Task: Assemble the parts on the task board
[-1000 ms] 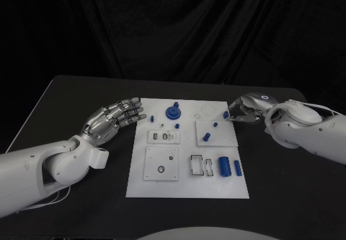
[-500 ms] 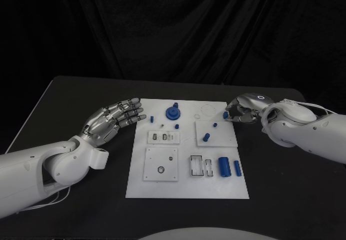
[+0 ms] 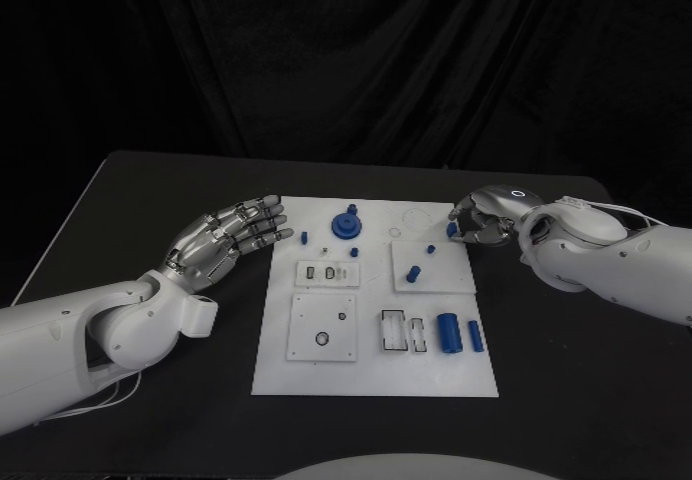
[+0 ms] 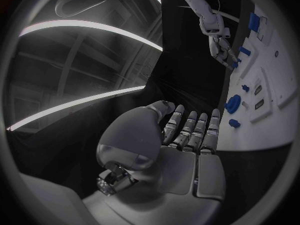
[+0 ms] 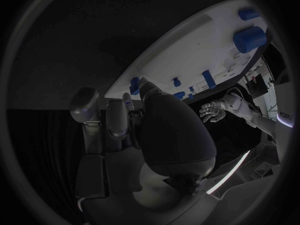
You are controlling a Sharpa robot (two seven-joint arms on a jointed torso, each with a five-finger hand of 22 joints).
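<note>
Assembly appears at an early stage. The task board (image 3: 375,375) lies mid-bench. One knobbed part (image 3: 346,223) stands seated at its far edge; about eight small blue parts are countable, most lying loose. The right robot hand (image 3: 473,226) reaches for one small blue part (image 3: 451,230) at the board's far right edge. The left robot hand (image 3: 231,238) hovers spread, empty, beside the board.

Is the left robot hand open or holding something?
Open: the left robot hand hovers beside the white board, fingers spread, holding nothing.
</note>
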